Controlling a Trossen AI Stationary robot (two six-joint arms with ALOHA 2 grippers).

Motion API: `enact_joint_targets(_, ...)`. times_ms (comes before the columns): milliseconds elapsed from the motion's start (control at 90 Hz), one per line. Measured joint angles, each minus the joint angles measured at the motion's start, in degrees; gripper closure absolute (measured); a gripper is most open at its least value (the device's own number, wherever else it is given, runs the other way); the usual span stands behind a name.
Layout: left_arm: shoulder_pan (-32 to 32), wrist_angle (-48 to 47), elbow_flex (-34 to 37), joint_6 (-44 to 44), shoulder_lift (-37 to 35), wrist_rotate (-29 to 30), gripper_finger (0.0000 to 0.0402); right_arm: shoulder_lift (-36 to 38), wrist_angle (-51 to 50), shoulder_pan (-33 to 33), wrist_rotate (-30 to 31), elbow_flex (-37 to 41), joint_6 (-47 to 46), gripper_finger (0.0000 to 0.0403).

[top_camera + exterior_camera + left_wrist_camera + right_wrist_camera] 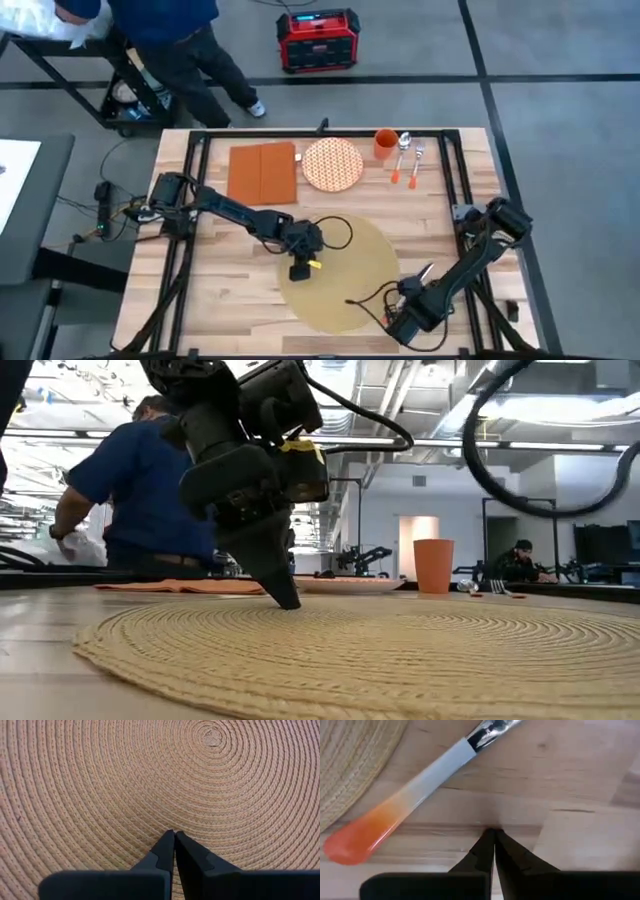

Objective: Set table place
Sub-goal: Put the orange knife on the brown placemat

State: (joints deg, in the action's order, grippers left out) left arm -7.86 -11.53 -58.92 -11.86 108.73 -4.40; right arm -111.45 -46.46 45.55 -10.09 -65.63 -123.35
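Tan placemat is lying under my left pincer, fingers pressed together; my right pincer, also closed, is hovering beside an orange-handled utensil.

It was a robotics lab: exposed ceiling ducts, other robot arms on far benches, a red power station on concrete floor.
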Motion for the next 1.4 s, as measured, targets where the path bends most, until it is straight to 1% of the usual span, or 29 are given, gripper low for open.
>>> enact_joint_targets(133,0.07,-0.09,-0.02,-0.26,0.0,-0.09,0.0402,2.06,-2.02,-1.37,9.26,-1.0,8.27,0.0402)
enact_joint_targets(189,0.07,0.1,-0.02,-0.66,0.0,-0.11,0.0402,3.17,-1.65,-1.56,16.95,-0.74,9.26,0.0403)
enact_joint_targets(244,0.07,-0.06,-0.02,-0.93,0.0,-0.09,0.0402,3.45,-1.05,-1.51,26.61,-0.4,9.03,0.0402)
enact_joint_targets(322,0.11,0.22,-0.02,-1.01,0.0,-0.07,0.0402,3.89,-0.65,-0.78,33.75,-0.32,5.32,0.0402)
enact_joint_targets(367,0.11,0.13,-0.02,-0.98,0.02,-0.11,0.0402,4.18,-0.39,0.17,33.56,-0.49,2.19,0.0402)
enact_joint_targets(422,0.11,0.27,-0.02,-0.98,0.01,-0.16,0.0402,4.14,0.0,1.2,32.47,-0.48,0.6,0.0402)
enact_joint_targets(544,0.11,0.26,-0.02,-1.01,0.02,-0.24,0.0402,4.14,0.79,2.07,31.61,-0.47,0.35,0.0402)
enact_joint_targets(656,0.11,0.2,-0.02,-1.17,0.02,-0.24,0.0402,4.14,-0.28,2.33,28.86,-0.47,0.37,0.0403)
enact_joint_targets(733,0.11,0.07,-0.02,-1.33,0.02,-0.29,0.0402,4.82,-0.42,1.82,28.74,-0.47,1.77,0.0403)
enact_joint_targets(789,0.11,-0.29,-0.04,-1.46,0.02,-0.26,0.0402,5.97,-0.11,-0.09,31.04,-0.49,3.95,0.04)
enact_joint_targets(844,0.11,-0.7,-0.09,-1.46,0.02,-0.16,0.0402,7.25,-0.66,-2.59,34.11,-0.53,7.5,0.0394)
enact_joint_targets(900,0.09,-0.95,-0.11,-1.91,0.02,0.22,0.0402,8.34,-1.98,-5.55,35.46,-0.54,11.8,0.0384)
enact_joint_targets(1056,1.3,-4.57,-0.95,-2.32,-1.49,1.12,0.0402,11.15,-2.63,-15.57,35.53,-0.56,28.43,0.0334)
enact_joint_targets(1189,2.74,-8.94,-0.9,-2.37,-3.12,4.71,0.0402,11.4,-2.09,-25.17,35.93,-0.56,41.07,0.0302)
enact_joint_targets(1278,3.88,-12.13,-0.9,-2.4,-3.8,6.18,0.0402,11.42,-0.11,-30.94,36.02,-0.58,50.46,0.0294)
enact_joint_targets(1400,4.89,-15.96,-0.96,-3.66,-3.95,6.33,0.0402,12.1,0.64,-36.56,35.74,-0.56,57.66,0.0301)
